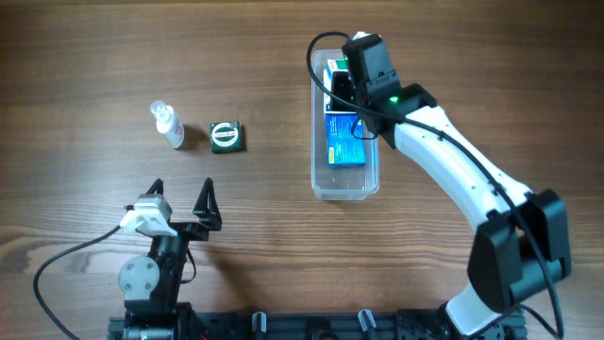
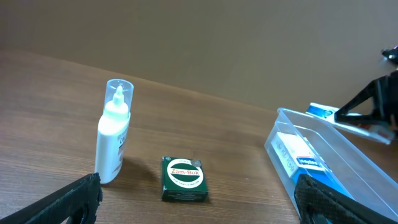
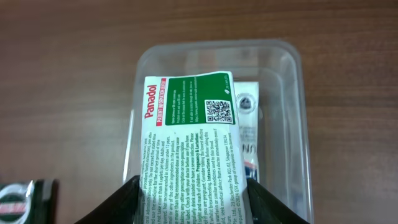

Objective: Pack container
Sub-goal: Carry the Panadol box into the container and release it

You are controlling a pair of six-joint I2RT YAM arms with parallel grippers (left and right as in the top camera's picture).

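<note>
Container (image 1: 345, 192): clear tub on the table, right of centre. Its long axis runs straight away from the robot's base. Right arm clearly nearer; left arm well apart from it.

Contents so far: a blue box (image 1: 346, 144) lying flat about the middle, and a white pack (image 3: 252, 127) at the far end.

Right gripper (image 3: 194, 183): over the far end of the tub, pointing down into it, fingers clamped on the two long sides of a Panadol box (image 3: 186, 124). The wrist view shows the box hanging inside the tub's outline, its length in line with the tub's length and partly covering the white pack. The tub's far wall lies just beyond the box's leading end. Cannot tell whether the box already rests on the pack or the floor, or hangs clear above them.

Judgement: this is the placing step. The key relation is box directly above the far compartment space and parallel to the walls, so a straight lowering and release should do. Risk: the box lands on the white pack and sits tilted.

Left gripper (image 1: 181, 194): near the base on the left, jaws spread wide, holding nothing.

Not yet packed, left of the tub: spray bottle (image 1: 168, 125) standing upright, small green box (image 1: 226, 137) just beside it. Left arm is the nearer one for these.
</note>
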